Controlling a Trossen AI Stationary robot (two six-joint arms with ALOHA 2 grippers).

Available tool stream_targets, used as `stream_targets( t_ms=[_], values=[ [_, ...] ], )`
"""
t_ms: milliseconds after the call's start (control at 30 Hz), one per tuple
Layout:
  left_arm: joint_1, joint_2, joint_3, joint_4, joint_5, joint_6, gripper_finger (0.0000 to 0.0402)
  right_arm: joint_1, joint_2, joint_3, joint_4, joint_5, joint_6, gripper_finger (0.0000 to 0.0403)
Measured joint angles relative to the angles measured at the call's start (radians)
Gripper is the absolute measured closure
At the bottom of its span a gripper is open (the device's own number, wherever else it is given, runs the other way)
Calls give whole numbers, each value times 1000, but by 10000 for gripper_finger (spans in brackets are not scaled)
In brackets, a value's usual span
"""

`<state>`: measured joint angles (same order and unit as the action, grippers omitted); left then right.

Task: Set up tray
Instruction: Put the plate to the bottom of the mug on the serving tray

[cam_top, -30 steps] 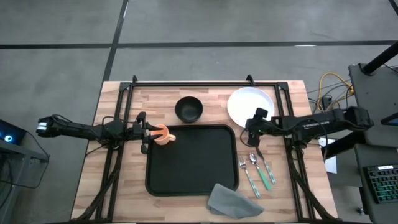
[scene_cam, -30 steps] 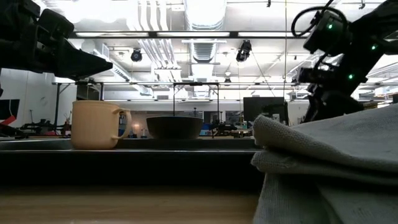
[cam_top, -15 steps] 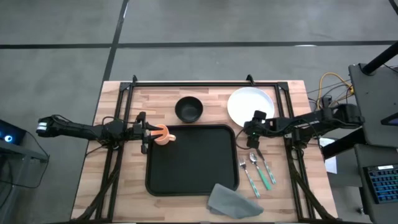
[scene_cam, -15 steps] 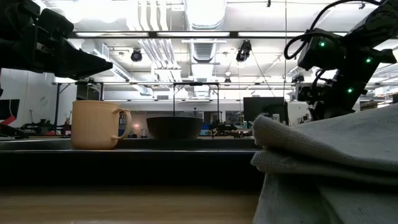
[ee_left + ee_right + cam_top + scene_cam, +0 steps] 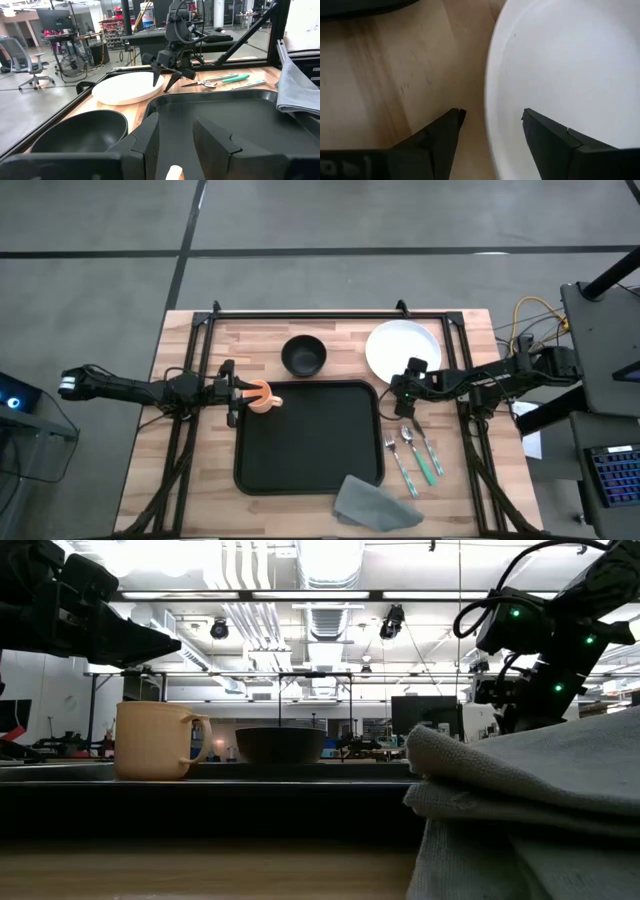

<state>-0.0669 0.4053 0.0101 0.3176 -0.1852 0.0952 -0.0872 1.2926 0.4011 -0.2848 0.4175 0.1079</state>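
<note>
The black tray (image 5: 310,450) lies mid-table. A tan mug (image 5: 262,397) stands upright on its base in the tray's far left corner. My left gripper (image 5: 236,394) hovers level just left of and above the mug (image 5: 152,740), open; only a sliver of the mug's rim (image 5: 174,172) shows between its fingers. The white plate (image 5: 403,350) rests on the wood at the far right. My right gripper (image 5: 404,388) slants down at the plate's near edge, open, with the rim (image 5: 489,125) between its fingers. My right gripper comes slanting down from the table's right. One finger (image 5: 547,140) stands over the plate's inside and the other (image 5: 442,135) over the wood outside the rim. Whether either finger touches the plate I cannot tell.
A black bowl (image 5: 303,355) sits on the wood beyond the tray. A fork, spoon and knife (image 5: 412,455) lie right of the tray. A folded grey napkin (image 5: 372,502) overlaps the tray's near right corner. A black frame rail (image 5: 330,313) runs along the far edge.
My right gripper has come down toward the plate's near edge and tipped further downward, then held still. The left gripper, mug and plate have kept their places.
</note>
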Motion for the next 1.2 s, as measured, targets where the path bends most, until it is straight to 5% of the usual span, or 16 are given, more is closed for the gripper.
stream_targets(
  t_ms=[600,1200],
  values=[
    [0,0,1,0,0,0,303,-2,3,-3,-6,-6,3,387],
    [0,0,0,0,0,0,303,-8,3,34,-5,63,-13,395]
  ],
)
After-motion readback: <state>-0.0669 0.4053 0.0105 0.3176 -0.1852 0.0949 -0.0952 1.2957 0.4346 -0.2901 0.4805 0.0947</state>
